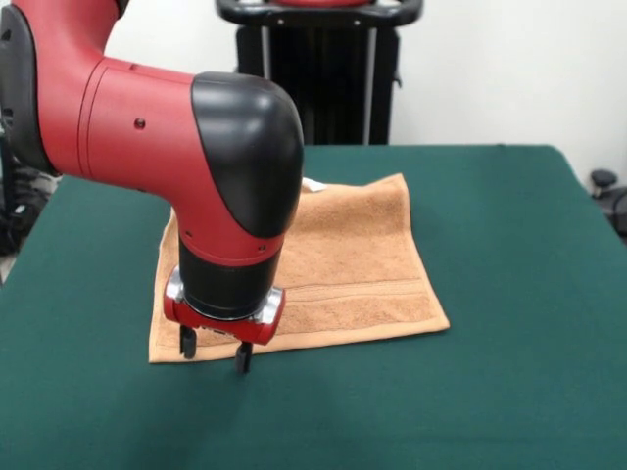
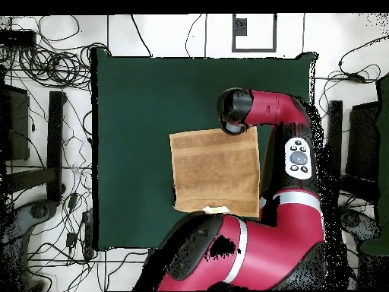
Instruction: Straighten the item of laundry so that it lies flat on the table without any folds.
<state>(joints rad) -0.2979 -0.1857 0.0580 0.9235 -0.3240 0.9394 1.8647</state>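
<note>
I'm running the red-and-black arm w/ its end effector hanging at the near-left corner of the small orange-tan terry towel in the front view. The two dark fingertips are standing apart, nothing between them, so I'm reading it as open and holding nothing. Tips are sitting right at the towel's near edge, just above or on the cloth; can't tell if they're touching.

The towel is lying approx. mid-way on the dark green felt tabletop, spread as a rough rectangle. The overhead view is showing it mostly flat, woven bands running across it, small white tag at the edge nearest the robot base. No obvious fold-over showing, and the corner by the wrist is visible in both views, lying flat.

My judgement: I'm working the late stage, i.e. checking or finishing off a corner, not the first unfolding. The next move is needing either a pinch on that corner and a short pull outward, if it needs straightening, or a straight lift clear w/o dragging the cloth.
</note>
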